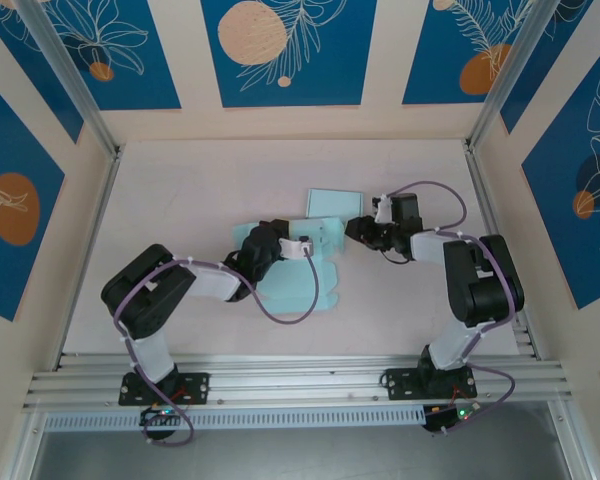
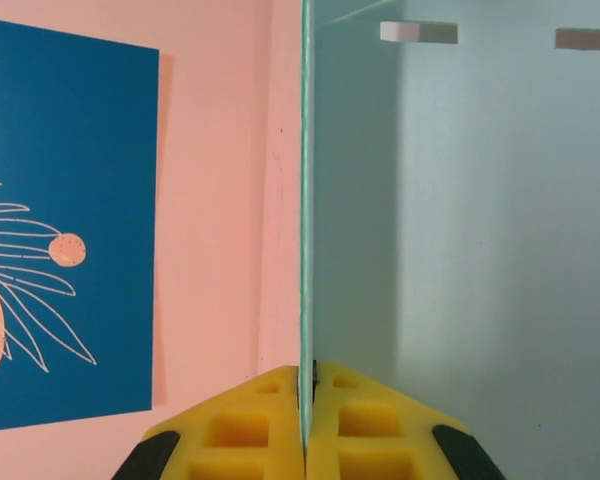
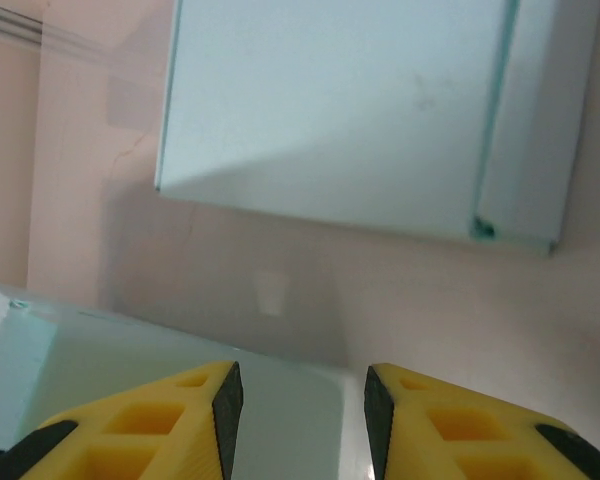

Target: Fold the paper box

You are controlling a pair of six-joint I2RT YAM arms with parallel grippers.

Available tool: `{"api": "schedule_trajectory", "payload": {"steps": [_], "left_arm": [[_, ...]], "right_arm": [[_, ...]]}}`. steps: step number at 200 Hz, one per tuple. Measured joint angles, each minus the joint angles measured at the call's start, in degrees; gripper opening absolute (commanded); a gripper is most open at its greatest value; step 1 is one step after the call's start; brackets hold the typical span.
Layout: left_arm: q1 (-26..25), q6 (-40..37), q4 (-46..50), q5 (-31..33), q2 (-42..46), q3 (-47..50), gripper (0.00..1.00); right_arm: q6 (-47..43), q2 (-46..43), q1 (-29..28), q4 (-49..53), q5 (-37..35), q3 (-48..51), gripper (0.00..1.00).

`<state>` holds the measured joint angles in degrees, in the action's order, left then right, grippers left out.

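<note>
**Stock on the tabletop, largest first**

1. Pale beige tabletop (image 1: 180, 190). It carries every item below.

2. Pale mint, die-cut paper box (image 1: 302, 290). You will find it near the middle of the tabletop, a little toward the near edge. From above, most of it lies spread out flat with its notched outline showing, and no finished wall or corner can be seen. By that reading the folding is at an early stage. One panel is being worked, and the remaining sides, tabs and closing are left for you to do.

3. Small rectangular piece of the same pale mint paper (image 1: 332, 202). It sits just beyond the paper box, toward the far edge and apart from it. In the right wrist view (image 3: 330, 110) a creased strip runs along one side. You cannot tell whether it is a lid, a loose part or something else.

4. Left hand (image 2: 306, 405). Its yellow pads are pressed together, clamped on the thin edge of one box panel (image 2: 460, 250). The sheet runs edge-on straight out from between the pads.

5. Right hand (image 3: 300, 400). Its pads stand apart with nothing between them. It hovers by the far right corner of the paper box, between the box and the small rectangular piece.
</note>
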<state>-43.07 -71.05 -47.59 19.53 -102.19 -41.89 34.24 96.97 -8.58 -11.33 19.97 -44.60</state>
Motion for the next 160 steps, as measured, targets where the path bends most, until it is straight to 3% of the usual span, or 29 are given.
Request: {"api": "schedule_trajectory", "payload": {"steps": [80, 128, 160], "left_arm": [[-0.1, 0.0, -0.2, -1.6, -0.2, 0.0, 0.00], [-0.1, 0.2, -0.2, -2.6, 0.1, 0.0, 0.00], [-0.1, 0.4, -0.2, -3.3, 1.1, 0.0, 0.00]], "right_arm": [[-1.3, -13.5, 9.6, 2.1, -1.1, 5.1, 0.39], [-1.2, -2.9, 9.6, 1.0, 1.8, 2.3, 0.36], [-0.8, 2.4, 5.6, 0.0, 2.8, 0.1, 0.36]]}}
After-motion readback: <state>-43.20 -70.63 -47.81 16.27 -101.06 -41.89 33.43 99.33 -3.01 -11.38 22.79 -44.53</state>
